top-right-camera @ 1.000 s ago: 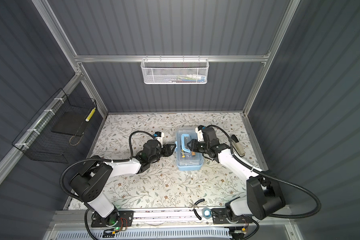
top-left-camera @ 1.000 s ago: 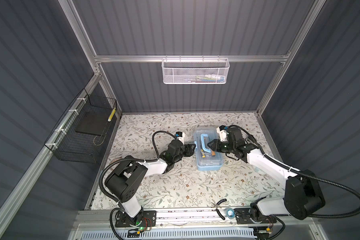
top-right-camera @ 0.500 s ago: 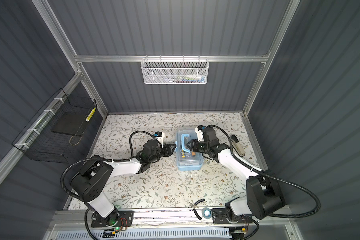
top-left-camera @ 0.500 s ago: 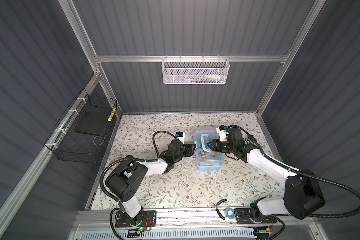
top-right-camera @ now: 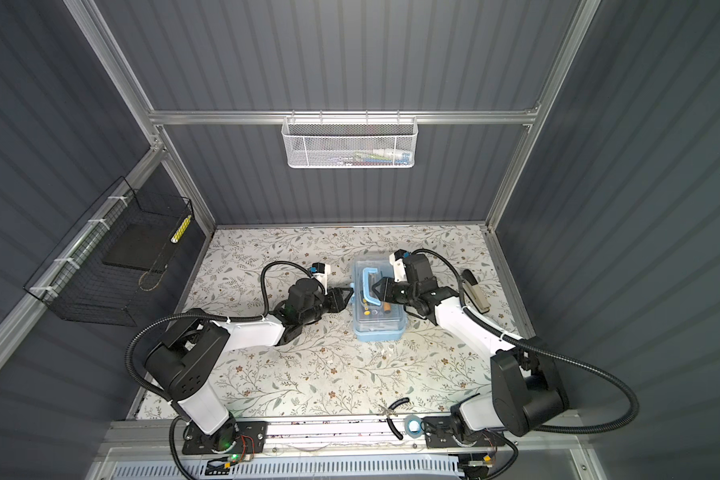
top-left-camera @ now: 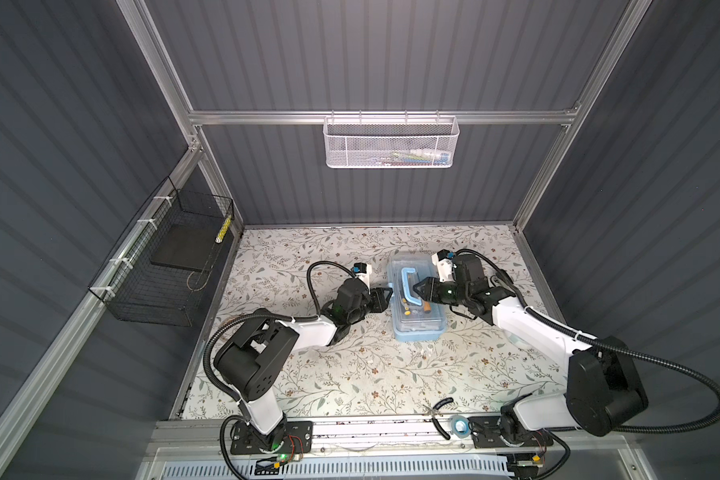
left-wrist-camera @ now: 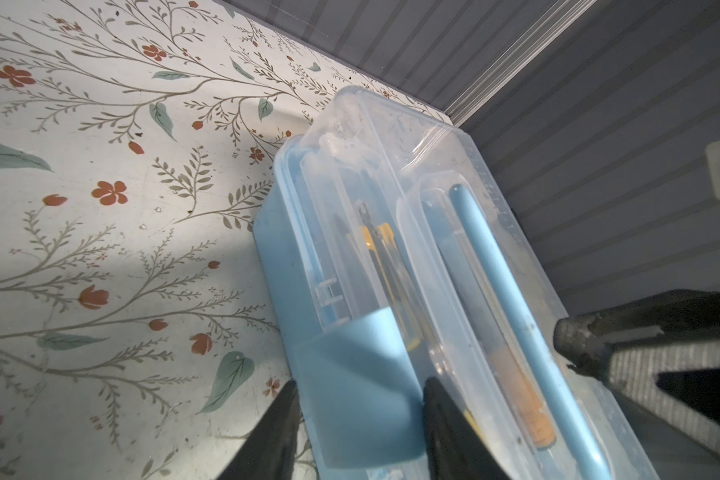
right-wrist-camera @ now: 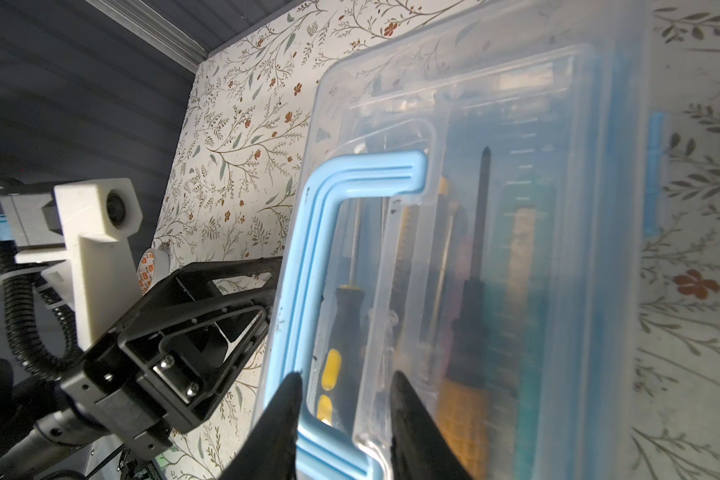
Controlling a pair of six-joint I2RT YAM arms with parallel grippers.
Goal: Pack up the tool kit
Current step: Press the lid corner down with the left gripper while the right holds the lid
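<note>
Latch [left-wrist-camera: 350, 353] between fingers of left end effector [left-wrist-camera: 359, 382], wrist view only; right end effector [right-wrist-camera: 344, 374] parted at handle [right-wrist-camera: 312, 232]

The tool kit [top-left-camera: 417, 307] lies between the two grippers. The left gripper [top-left-camera: 386, 294] meets its side wall with the latch [left-wrist-camera: 350, 365] between its fingers [left-wrist-camera: 275, 432], and the right gripper [top-left-camera: 415, 287] reaches over the lid [right-wrist-camera: 516, 124] from the opposite side, straddling one end of the handle [right-wrist-camera: 308, 257]. Screwdrivers [right-wrist-camera: 474, 270] lie inside, under the lid, just ahead of the right gripper.
</note>
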